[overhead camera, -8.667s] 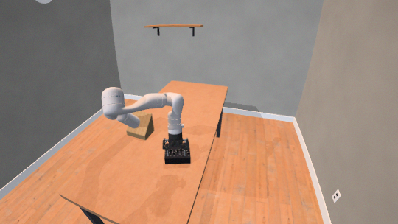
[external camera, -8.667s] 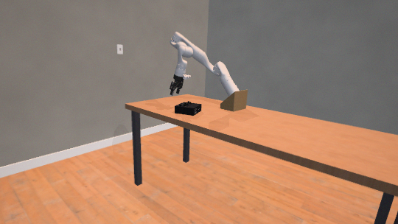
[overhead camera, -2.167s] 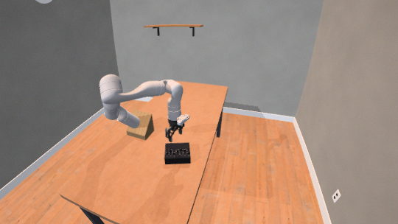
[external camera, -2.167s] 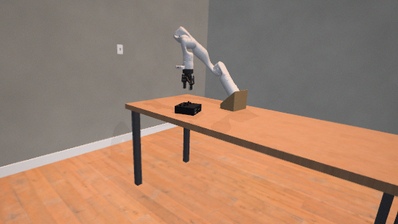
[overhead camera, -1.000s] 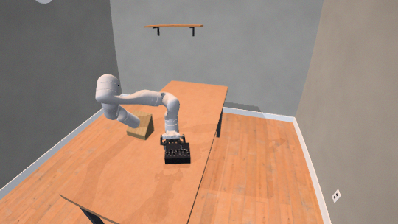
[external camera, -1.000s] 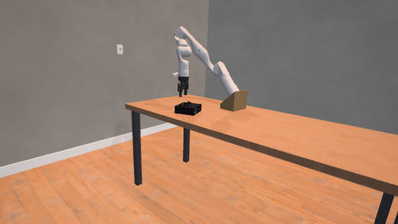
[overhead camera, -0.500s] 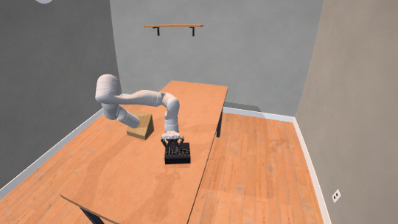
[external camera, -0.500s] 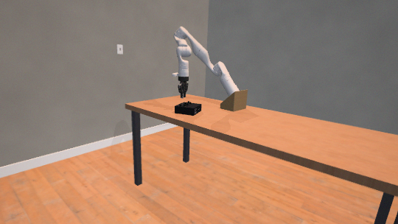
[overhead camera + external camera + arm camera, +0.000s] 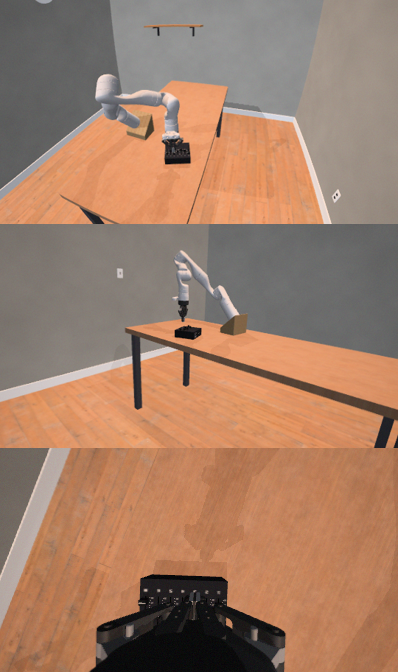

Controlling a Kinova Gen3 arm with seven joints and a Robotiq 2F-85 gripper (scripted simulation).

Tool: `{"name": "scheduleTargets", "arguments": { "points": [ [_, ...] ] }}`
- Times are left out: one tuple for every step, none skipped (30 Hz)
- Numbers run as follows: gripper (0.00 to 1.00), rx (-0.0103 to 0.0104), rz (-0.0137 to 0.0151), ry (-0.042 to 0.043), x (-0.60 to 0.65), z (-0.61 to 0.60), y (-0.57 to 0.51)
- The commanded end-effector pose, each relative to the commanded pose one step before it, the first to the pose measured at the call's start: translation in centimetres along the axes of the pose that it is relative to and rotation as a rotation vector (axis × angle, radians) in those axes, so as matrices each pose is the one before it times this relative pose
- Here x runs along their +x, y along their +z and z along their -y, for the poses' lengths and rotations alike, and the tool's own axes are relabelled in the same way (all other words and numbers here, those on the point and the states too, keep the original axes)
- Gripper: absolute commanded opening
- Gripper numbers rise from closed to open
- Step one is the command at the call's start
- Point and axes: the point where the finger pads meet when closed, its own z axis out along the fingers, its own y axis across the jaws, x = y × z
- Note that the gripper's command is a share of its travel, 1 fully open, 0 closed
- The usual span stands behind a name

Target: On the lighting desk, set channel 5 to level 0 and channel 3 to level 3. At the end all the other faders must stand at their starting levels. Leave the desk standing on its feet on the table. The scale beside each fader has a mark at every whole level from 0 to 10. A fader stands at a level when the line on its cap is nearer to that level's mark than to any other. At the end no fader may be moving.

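The lighting desk (image 9: 177,158) (image 9: 188,333) (image 9: 182,582) is a small black box with a row of faders on top. It stands on the wooden table (image 9: 129,184) (image 9: 295,364) (image 9: 300,548) near one long edge. My gripper (image 9: 172,143) (image 9: 183,319) (image 9: 195,598) points straight down over the desk's back part, a little above the fader caps. Its fingers are closed together with nothing between them. In the wrist view the fingertips meet over the middle of the fader row. The fader levels are too small to read.
The arm's wooden wedge base (image 9: 141,127) (image 9: 234,324) stands on the table behind the desk. The table edge (image 9: 206,158) runs close to the desk's right side. A wall shelf (image 9: 173,26) hangs far back.
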Motion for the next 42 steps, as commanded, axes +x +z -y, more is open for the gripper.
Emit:
{"name": "scheduleTargets", "arguments": {
  "points": [
    [0.0,0.00788,-0.00492,0.00611,0.148,0.126,-0.072],
    [0.0,0.0,0.0,0.0,0.0,0.0,0.0],
    [0.0,0.0,0.0,0.0,0.0,0.0,0.0],
    [0.0,0.0,0.0,0.0,0.0,0.0,0.0],
    [0.0,0.0,0.0,0.0,0.0,0.0,0.0],
    [0.0,0.0,0.0,0.0,0.0,0.0,0.0],
    [0.0,0.0,0.0,0.0,0.0,0.0,0.0],
    [0.0,0.0,0.0,0.0,0.0,0.0,0.0],
    [0.0,0.0,0.0,0.0,0.0,0.0,0.001],
    [0.0,0.0,0.0,0.0,0.0,0.0,0.002],
    [0.0,0.0,0.0,0.0,0.0,0.0,0.004],
    [0.0,0.0,-0.00001,0.0,0.0,0.0,0.006],
    [0.0,0.0,-0.00001,0.00001,0.0,0.0,0.008],
    [0.0,0.0,-0.00001,0.00001,0.0,0.0,0.011],
    [0.0,0.00001,-0.00001,0.00001,0.0,0.0,0.014],
    [0.0,0.00001,-0.00002,0.00001,0.0,0.0,0.018],
    [0.0,0.00001,-0.00002,0.00001,0.0,0.0,0.021],
    [0.0,0.0,0.0,0.0,0.0,0.0,0.0],
    [0.0,0.0,0.0,0.0,0.0,0.0,0.0],
    [0.0,0.00001,-0.00002,0.00002,-0.001,0.0,0.025],
    [0.0,0.00001,-0.00003,0.00002,-0.001,0.0,0.029],
    [0.0,0.00001,-0.00003,0.00002,-0.001,0.0,0.033],
    [0.0,0.00001,-0.00003,0.00002,-0.001,0.0,0.036],
    [0.0,0.00001,-0.00003,0.00002,-0.001,0.0,0.04],
    [0.0,0.00002,-0.00004,0.00003,-0.001,0.0,0.044],
    [0.0,0.00002,-0.00004,0.00003,-0.001,0.0,0.047],
    [0.0,0.00002,-0.00004,0.00003,-0.002,-0.001,0.051],
    [0.0,0.00002,-0.00004,0.00003,-0.002,-0.001,0.054],
    [0.0,0.00002,-0.00003,0.00002,-0.002,-0.001,0.058],
    [0.0,0.0,-0.00001,0.00001,-0.001,0.0,0.062],
    [0.0,0.0,-0.00001,0.0,-0.002,0.0,0.064],
    [0.0,0.0,0.0,0.0,-0.002,0.0,0.067],
    [0.0,0.0,0.0,0.0,-0.002,-0.001,0.069],
    [0.0,0.0,0.0,0.0,-0.002,-0.001,0.071],
    [0.0,0.0,0.0,0.0,0.0,0.0,0.0],
    [0.0,0.0,0.0,0.0,0.0,0.0,0.0],
    [0.0,0.0,0.00001,0.0,-0.002,-0.001,0.073],
    [0.0,0.0,0.00001,-0.00001,-0.002,-0.001,0.074],
    [0.0,0.0,-0.00001,0.00001,-0.002,0.0,0.076],
    [0.0,0.0,-0.00001,0.0,-0.002,0.0,0.076],
    [0.0,0.0,0.0,0.0,-0.002,0.0,0.077],
    [0.0,0.0,0.0,0.0,-0.002,-0.001,0.077]
  ]
}}
